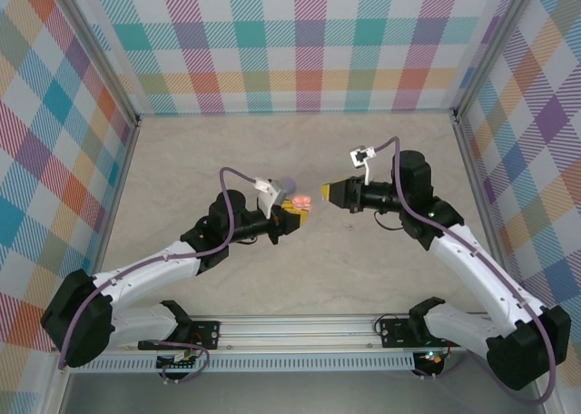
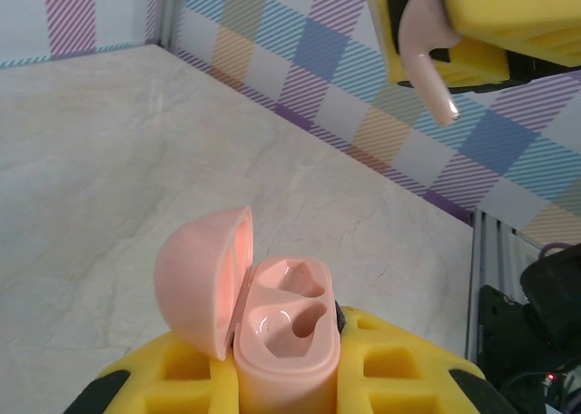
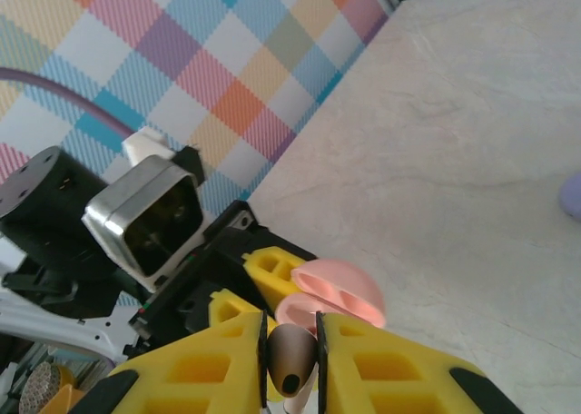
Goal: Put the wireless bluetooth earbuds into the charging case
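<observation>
Left gripper (image 1: 292, 218) clamped tight on the open pink charging case (image 2: 286, 337). Its lid (image 2: 201, 278) is swung back and two empty sockets show. Right gripper (image 1: 327, 192) is nearly closed, pinching a pale pink earbud (image 2: 425, 58) in the air just right of the case, not touching it. A small purple object (image 1: 289, 182) sits on the table (image 1: 200, 160) just beyond.

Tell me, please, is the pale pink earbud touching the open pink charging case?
Apart: the left wrist view shows the pale pink earbud well clear of the open pink charging case.
</observation>
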{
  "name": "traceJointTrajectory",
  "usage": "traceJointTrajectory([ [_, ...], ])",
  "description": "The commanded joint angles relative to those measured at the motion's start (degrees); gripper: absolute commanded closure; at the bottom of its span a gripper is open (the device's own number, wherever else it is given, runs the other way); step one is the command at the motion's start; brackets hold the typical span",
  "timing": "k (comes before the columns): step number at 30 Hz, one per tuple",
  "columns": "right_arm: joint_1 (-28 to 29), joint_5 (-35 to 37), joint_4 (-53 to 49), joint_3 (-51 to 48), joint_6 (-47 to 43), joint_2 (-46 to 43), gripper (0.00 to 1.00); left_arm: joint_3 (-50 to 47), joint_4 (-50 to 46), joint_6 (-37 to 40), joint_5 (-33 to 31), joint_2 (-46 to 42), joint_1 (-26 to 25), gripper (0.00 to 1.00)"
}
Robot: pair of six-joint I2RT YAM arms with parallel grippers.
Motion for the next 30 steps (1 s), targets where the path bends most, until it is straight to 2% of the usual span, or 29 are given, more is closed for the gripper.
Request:
traceJointTrajectory([
  [1, 2.8, 2.2, 1.1, 1.3, -3.0, -2.1, 0.79, 1.1, 4.4, 2.4, 4.6, -2.1, 0.5, 1.0],
  [13, 9.2, 9.6, 4.9, 1.5, -6.1, -3.0, 0.79, 5.5, 3.7, -2.5, 5.9, -1.3, -0.7, 1.0],
  [30, 11.8, 14.5, 5.4, 2.5, -8.0, -1.9, 0.79, 7.1, 4.2, -5.7, 6.5, -0.5, -1.9, 0.99],
])
